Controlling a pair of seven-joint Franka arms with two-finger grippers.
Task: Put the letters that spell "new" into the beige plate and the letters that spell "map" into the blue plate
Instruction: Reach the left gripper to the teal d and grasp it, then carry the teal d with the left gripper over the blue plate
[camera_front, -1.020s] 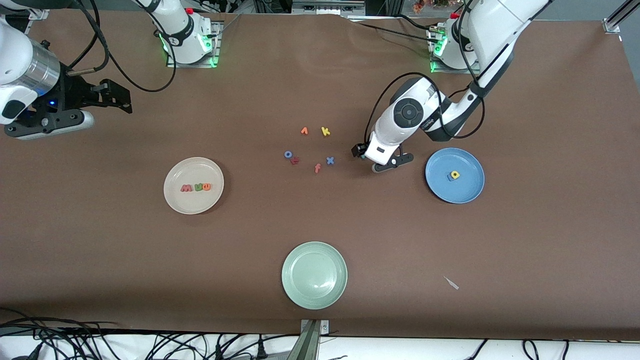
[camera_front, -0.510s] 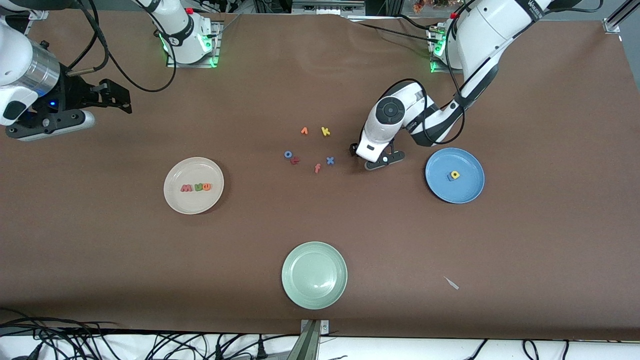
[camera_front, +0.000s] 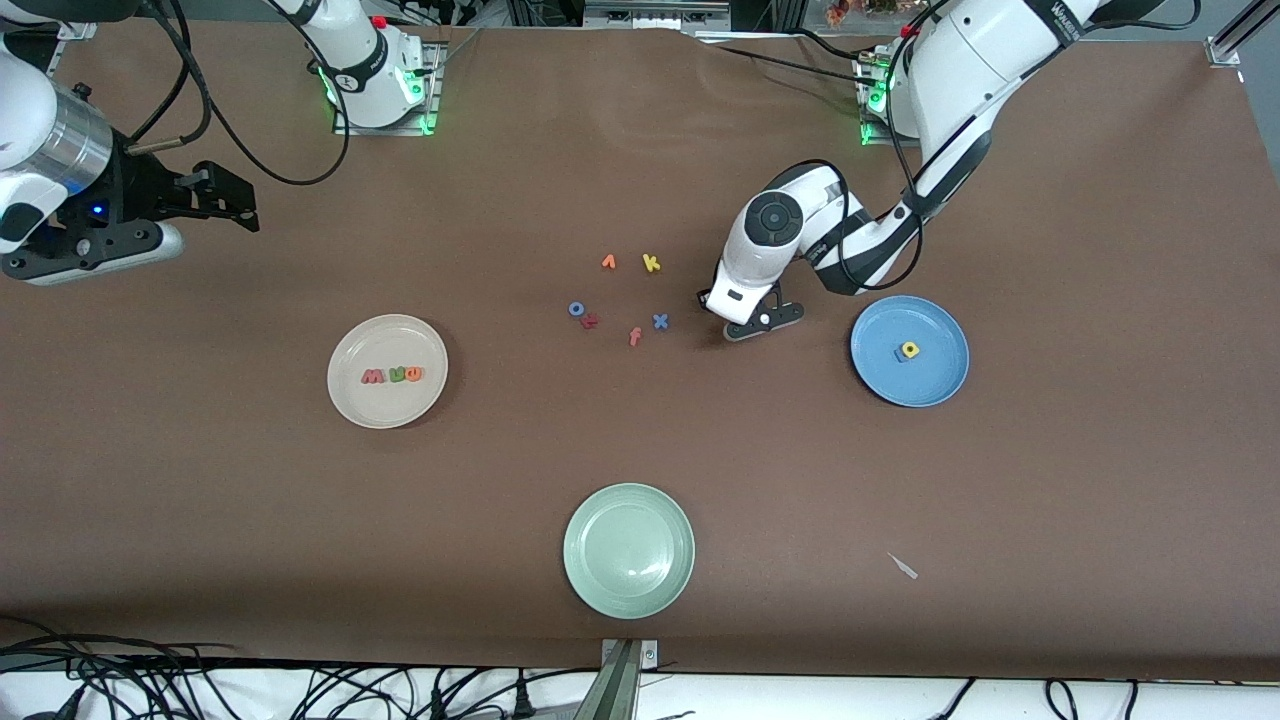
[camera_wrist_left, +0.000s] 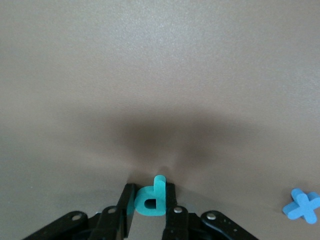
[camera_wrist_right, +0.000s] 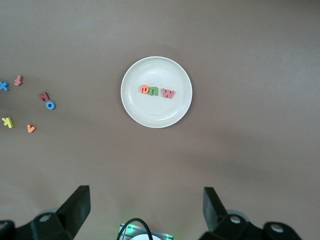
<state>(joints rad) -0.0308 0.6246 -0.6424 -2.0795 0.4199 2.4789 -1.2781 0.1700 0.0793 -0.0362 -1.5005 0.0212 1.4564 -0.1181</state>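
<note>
pale green plate (camera_front: 628, 551): closest to the camera, nothing in it, not part of this job
beige plate (camera_front: 385, 345): n, e, w (camera_front: 392, 375) all sitting in it, so that half looks done
blue plate (camera_front: 930, 380): blue m (camera_front: 900, 354) and yellow a (camera_front: 909, 349) inside, touching; roughly 4 o'clock from the left tool
left tool (camera_wrist_left: 150, 210): down at the counter (camera_front: 1000, 500), pinching the teal p (camera_wrist_left: 150, 200) right at its tips
worry: tiny foam and a shallow grip, so the p could twist or pop out on the lift, or land short of the blue plate
right tool (camera_wrist_right: 146, 200): spread wide, waiting around 10 o'clock of the beige plate

The p (camera_wrist_left: 151, 199) is sitting between the left fingers (camera_wrist_left: 170, 205) on the counter (camera_front: 1050, 480), the x (camera_wrist_left: 302, 205) lying just beside them, the blue plate (camera_front: 935, 385) near.
</note>
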